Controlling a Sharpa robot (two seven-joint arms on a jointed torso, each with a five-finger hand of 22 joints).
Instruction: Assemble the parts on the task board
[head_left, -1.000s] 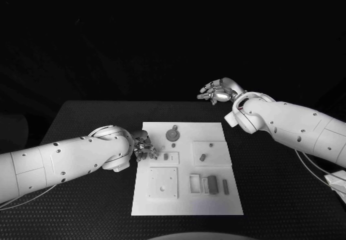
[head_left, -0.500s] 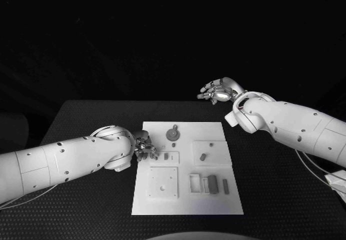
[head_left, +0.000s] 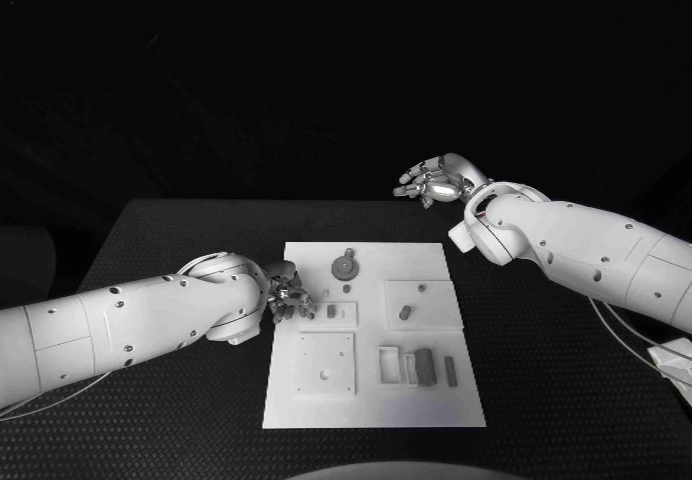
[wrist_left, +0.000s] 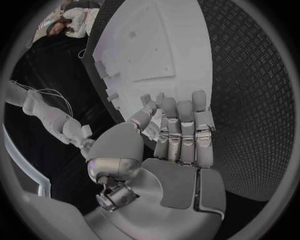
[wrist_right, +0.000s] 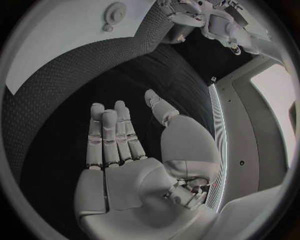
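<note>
White task board (head_left: 372, 400) lying mid-table, small grey parts (head_left: 421, 367) near its front edge and a round one (head_left: 346, 268) toward the far edge. Left hand (head_left: 290, 298) at the board's left edge, fingers curled, perhaps pinching something—cannot tell. Right hand (head_left: 433, 183) raised beyond the far edge, fingers apart, holding nothing.

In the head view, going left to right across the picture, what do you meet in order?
Left hand → gear-shaped part on the task board → right hand, raised beyond the table's far edge.
</note>
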